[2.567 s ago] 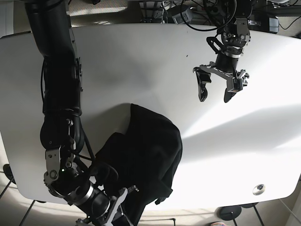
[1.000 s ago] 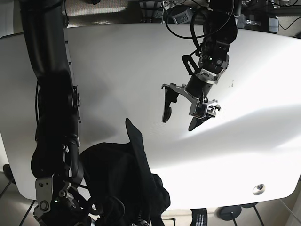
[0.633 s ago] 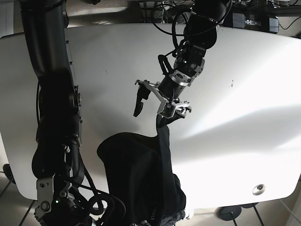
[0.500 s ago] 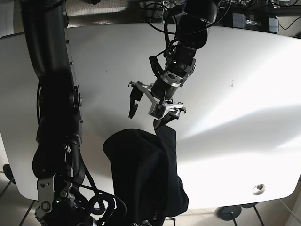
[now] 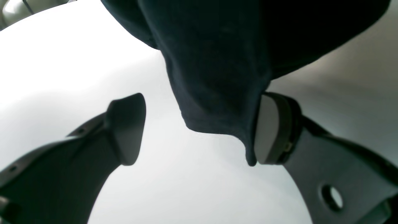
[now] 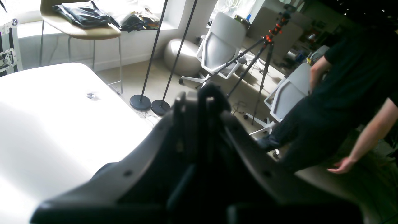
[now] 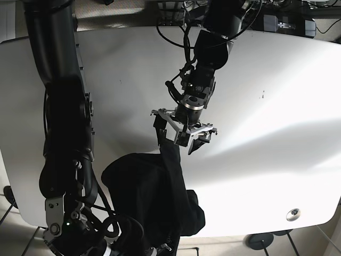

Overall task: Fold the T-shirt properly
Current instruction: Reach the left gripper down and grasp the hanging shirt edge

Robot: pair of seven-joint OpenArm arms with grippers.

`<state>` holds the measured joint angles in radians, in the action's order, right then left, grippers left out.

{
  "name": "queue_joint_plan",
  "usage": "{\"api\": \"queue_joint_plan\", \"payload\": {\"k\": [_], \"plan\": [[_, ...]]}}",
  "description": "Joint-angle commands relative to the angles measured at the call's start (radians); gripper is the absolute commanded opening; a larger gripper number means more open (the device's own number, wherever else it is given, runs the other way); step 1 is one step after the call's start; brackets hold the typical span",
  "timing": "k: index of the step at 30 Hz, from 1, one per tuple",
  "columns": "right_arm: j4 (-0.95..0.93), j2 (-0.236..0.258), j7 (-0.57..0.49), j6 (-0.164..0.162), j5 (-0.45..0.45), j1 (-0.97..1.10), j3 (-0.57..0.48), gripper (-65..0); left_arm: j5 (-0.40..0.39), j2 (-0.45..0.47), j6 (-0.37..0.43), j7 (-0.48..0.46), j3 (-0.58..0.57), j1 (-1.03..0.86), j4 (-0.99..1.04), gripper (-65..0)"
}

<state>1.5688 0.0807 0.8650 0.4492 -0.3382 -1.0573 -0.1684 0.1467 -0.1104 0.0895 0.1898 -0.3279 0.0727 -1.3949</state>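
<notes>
The black T-shirt (image 7: 152, 197) lies bunched at the table's front edge, and a narrow strip of it runs up to my left gripper (image 7: 178, 137). In the left wrist view the left gripper (image 5: 196, 130) is open. A corner of the T-shirt (image 5: 217, 77) sits between the fingers and touches the right pad (image 5: 267, 130); the left finger (image 5: 124, 127) is apart from it. My right gripper (image 6: 202, 96) points off the table toward the room, its jaws pressed together in dark cloth. In the base view it is out of sight beyond the bottom edge.
The white table (image 7: 277, 133) is bare to the right, with a small round fitting (image 7: 292, 214) near its front right corner. Off the table stand a person (image 6: 348, 93), office chairs (image 6: 224, 49), a tripod (image 6: 264, 46) and lamp stands (image 6: 149, 77).
My left gripper has moved down and left across the table and now straddles the shirt's raised corner, still open. The shirt bundle has shifted and its strip now reaches the gripper.
</notes>
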Motion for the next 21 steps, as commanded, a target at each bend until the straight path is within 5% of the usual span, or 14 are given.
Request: {"api": "queue_joint_plan", "payload": {"k": [1, 15, 16, 21], "plan": [[0.014, 0.000, -0.043, -0.005, -0.006, -0.048, 0.007, -63.1, 0.006, -0.013, 0.002, -0.028, -0.001, 0.031, 0.007, -16.0], [0.014, 0.001, -0.043, -0.005, -0.006, -0.050, 0.007, -63.1, 0.004, -0.039, -0.001, -0.028, -0.003, 0.091, 0.102, -17.8], [0.014, 0.001, -0.043, -0.005, -0.006, -0.050, 0.008, -63.1, 0.004, -0.039, -0.001, -0.028, -0.003, 0.091, 0.104, -21.1], [0.014, 0.004, -0.043, -0.005, -0.005, -0.050, 0.008, -63.1, 0.008, -0.033, -0.003, -0.023, -0.001, 0.086, 0.101, -61.9]]}}
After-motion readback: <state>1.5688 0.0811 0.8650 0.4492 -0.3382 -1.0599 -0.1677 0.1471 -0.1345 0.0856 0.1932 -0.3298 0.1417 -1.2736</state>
